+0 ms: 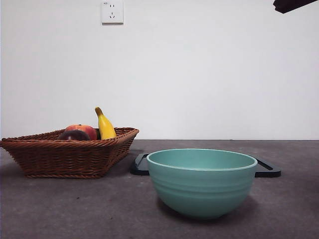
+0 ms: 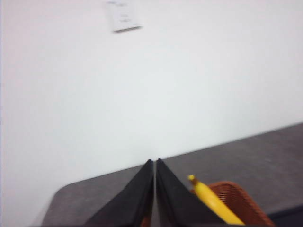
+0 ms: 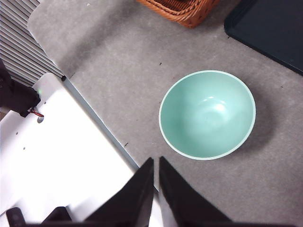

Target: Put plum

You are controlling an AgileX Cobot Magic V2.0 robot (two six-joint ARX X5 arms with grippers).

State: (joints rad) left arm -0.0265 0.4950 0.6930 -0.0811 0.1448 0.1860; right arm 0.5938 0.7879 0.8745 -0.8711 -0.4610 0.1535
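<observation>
No readable text anywhere

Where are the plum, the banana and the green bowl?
plum (image 1: 74, 135): front view, dark top above basket rim.
banana (image 1: 105, 127): front view, middle of yellow body.
green bowl (image 1: 202, 186): front view, outer wall.

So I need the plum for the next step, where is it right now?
In the front view the plum lies in the wicker basket at the left, in front of the red fruit, near the banana.
</observation>
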